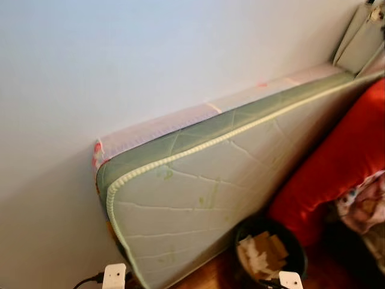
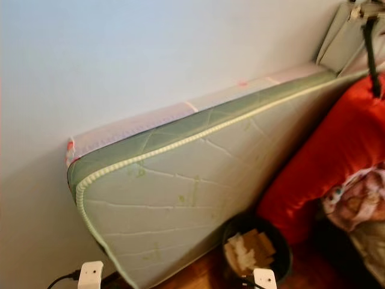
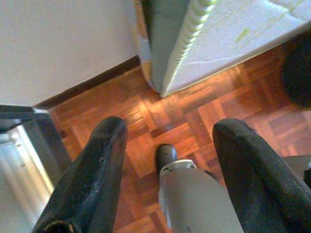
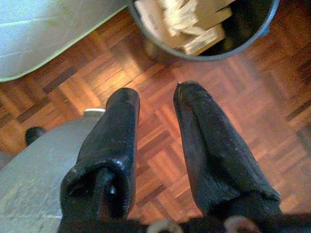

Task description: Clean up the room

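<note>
Mattress point(image 1: 204, 198) stands on edge against the wall point(image 1: 120, 60), freeing floor; bin point(image 4: 204, 29) of scraps beside it. Left gripper point(image 3: 170, 141) spread wide, right gripper point(image 4: 155, 102) narrower, both empty above the parquet point(image 3: 184, 116).

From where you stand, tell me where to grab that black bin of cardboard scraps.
Grip the black bin by its open rim, coming down from above, probably on the floor side: it stands upright, mouth up, with the mattress and red cushion crowding its other sides.

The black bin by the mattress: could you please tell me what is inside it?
The black bin holds tan cardboard pieces and crumpled pale paper. Whatever lies beneath them is covered.
</note>
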Controlling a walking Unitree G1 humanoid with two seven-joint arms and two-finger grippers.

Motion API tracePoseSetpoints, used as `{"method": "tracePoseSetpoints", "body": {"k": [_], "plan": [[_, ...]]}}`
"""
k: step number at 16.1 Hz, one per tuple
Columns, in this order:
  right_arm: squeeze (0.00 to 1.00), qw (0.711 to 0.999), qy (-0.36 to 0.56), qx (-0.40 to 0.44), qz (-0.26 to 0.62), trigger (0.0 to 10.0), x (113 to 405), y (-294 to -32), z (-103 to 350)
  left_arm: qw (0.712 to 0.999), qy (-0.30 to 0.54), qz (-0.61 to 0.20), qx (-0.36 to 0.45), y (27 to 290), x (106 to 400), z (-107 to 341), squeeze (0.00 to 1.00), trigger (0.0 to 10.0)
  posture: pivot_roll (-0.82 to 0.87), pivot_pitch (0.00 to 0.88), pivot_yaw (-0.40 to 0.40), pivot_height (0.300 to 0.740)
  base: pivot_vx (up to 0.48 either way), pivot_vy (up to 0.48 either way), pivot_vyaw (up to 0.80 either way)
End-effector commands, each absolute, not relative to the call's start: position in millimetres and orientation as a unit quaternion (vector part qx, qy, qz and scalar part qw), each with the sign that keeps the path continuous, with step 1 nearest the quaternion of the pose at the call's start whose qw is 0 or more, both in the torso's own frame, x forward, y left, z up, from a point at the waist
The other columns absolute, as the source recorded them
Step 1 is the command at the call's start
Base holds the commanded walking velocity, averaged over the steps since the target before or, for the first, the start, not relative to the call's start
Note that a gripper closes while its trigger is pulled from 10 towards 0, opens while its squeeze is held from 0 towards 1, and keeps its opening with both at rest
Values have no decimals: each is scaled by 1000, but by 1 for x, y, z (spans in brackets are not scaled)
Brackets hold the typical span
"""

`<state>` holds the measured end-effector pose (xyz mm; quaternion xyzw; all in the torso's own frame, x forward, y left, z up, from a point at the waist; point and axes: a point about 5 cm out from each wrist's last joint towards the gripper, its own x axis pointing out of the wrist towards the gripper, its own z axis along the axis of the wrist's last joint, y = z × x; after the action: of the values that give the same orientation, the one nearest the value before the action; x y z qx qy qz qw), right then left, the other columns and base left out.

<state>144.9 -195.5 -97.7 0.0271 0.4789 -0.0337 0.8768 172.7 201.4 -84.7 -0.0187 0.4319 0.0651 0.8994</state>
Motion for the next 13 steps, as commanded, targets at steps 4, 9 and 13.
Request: {"method": "tracePoseSetpoints", "body": {"k": [4, 9, 13], "plan": [[0, 902, 414, 83, -95, 10000, 225, -205, -59, 911, 407, 59, 5, 222, 225, -55, 0, 10000, 92, 0, -109, 740, 0, -305, 0], [0, 902, 415, 80, -94, 10000, 225, -206, -59, 911, 407, 60, 4, 222, 225, -55, 0, 10000, 93, 0, -111, 740, 0, -480, -771], [0, 905, 407, 84, -95, 10000, 226, -206, -58, 912, 406, 59, 5, 222, 225, -55, 0, 10000, 93, 0, -112, 740, 0, -480, -188]]}}
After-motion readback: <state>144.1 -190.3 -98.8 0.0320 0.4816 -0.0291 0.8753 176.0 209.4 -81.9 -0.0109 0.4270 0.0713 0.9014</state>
